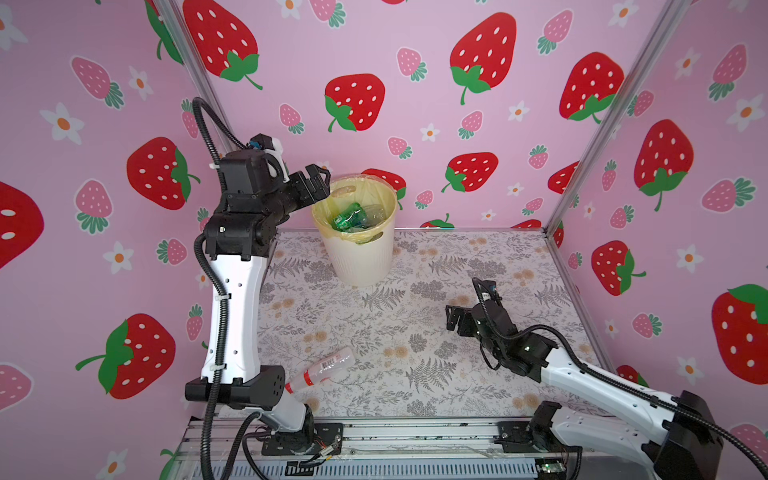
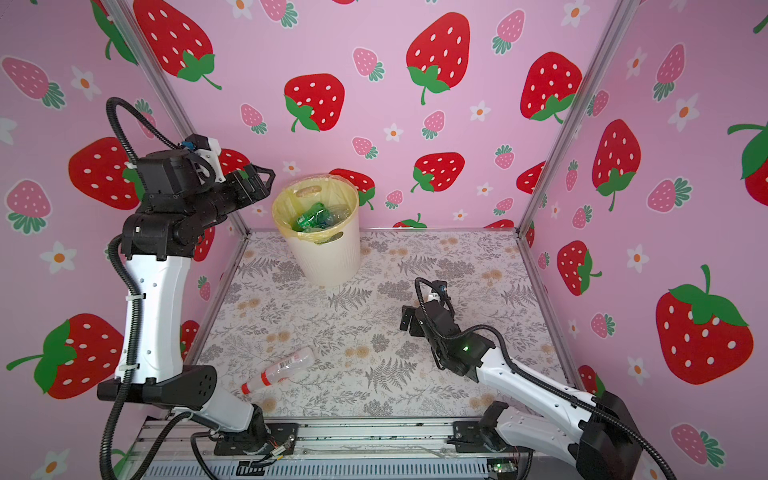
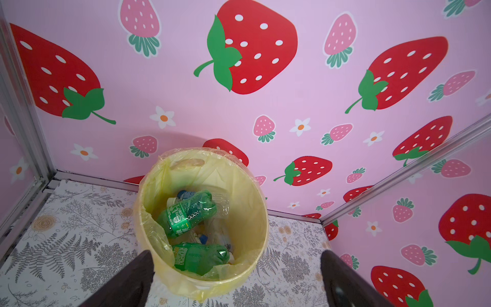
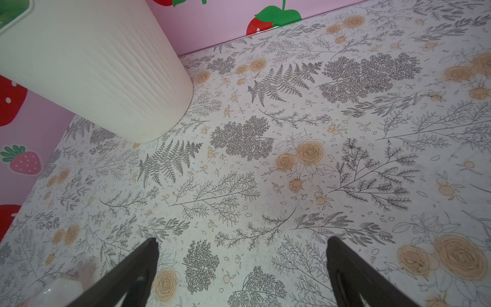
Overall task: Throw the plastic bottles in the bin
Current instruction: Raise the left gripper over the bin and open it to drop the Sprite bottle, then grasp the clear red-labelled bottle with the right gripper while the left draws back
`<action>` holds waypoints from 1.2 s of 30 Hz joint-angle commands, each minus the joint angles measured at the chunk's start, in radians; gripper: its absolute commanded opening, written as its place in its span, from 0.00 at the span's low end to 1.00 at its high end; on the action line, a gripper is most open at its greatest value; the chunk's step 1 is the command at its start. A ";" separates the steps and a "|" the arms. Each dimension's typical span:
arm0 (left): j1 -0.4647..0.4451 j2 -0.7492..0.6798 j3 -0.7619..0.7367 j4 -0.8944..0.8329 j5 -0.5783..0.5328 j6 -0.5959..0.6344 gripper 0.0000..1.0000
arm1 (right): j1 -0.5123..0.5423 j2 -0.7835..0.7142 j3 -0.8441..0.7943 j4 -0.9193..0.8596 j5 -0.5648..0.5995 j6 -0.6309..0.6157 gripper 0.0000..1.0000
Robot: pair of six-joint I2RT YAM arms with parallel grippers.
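The bin (image 1: 358,257) (image 2: 328,259) stands at the back of the table, cream and ribbed, lined with a yellowish bag. Inside lie plastic bottles: two green ones (image 3: 187,215) (image 3: 200,257) on top of clear ones. In both top views one clear bottle (image 1: 322,369) (image 2: 282,370) with a red label and cap lies on the table near the left arm's base. My left gripper (image 1: 323,183) (image 2: 266,183) (image 3: 237,252) hangs open and empty just above the bin's left rim. My right gripper (image 1: 449,318) (image 2: 403,319) (image 4: 241,239) is open and empty, low over the table right of centre.
Pink strawberry walls with metal corner posts (image 1: 598,137) close in the back and sides. The bin's wall (image 4: 93,66) rises ahead of the right gripper. A blurred pale thing (image 4: 58,292) shows at that view's edge. The flower-patterned table (image 1: 415,291) lies between both arms.
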State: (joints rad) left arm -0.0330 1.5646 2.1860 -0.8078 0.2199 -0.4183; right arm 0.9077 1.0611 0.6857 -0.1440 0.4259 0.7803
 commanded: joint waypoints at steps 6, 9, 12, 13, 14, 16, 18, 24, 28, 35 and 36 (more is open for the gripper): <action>0.034 -0.092 -0.270 -0.014 -0.045 -0.016 0.99 | 0.024 0.035 0.064 -0.014 -0.027 -0.084 0.99; 0.050 -0.174 -0.407 0.058 -0.044 -0.045 0.99 | 0.036 0.046 0.078 -0.016 -0.029 -0.119 0.99; 0.052 -0.235 -0.532 0.107 -0.092 -0.051 0.99 | 0.051 0.059 0.077 0.028 -0.080 -0.190 0.99; 0.054 -0.258 -0.595 0.133 -0.129 -0.065 0.99 | 0.065 0.068 0.081 0.046 -0.089 -0.217 0.99; 0.059 -0.278 -0.654 0.166 -0.129 -0.079 0.99 | 0.081 0.081 0.088 0.051 -0.082 -0.236 0.99; 0.066 -0.297 -0.730 0.190 -0.113 -0.091 0.99 | 0.108 0.107 0.105 0.065 -0.091 -0.284 0.99; 0.066 -0.294 -0.762 0.175 -0.109 -0.072 0.99 | 0.134 0.138 0.132 0.057 -0.087 -0.322 0.99; 0.088 -0.282 -0.819 0.091 -0.130 -0.058 0.99 | 0.191 0.215 0.187 0.066 -0.096 -0.418 0.99; 0.110 -0.309 -0.900 0.132 -0.094 -0.065 0.99 | 0.224 0.263 0.216 0.096 -0.127 -0.487 0.99; 0.179 -0.281 -0.904 0.063 -0.021 -0.044 0.99 | 0.296 0.339 0.268 0.175 -0.210 -0.695 0.99; 0.189 -0.282 -0.914 0.061 -0.019 -0.050 0.99 | 0.303 0.342 0.267 0.196 -0.244 -0.724 0.99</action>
State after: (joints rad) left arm 0.1287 1.2819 1.2812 -0.7136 0.1741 -0.4698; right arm 1.1893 1.3941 0.9268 -0.0154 0.2615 0.1993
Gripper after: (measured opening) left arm 0.990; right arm 0.994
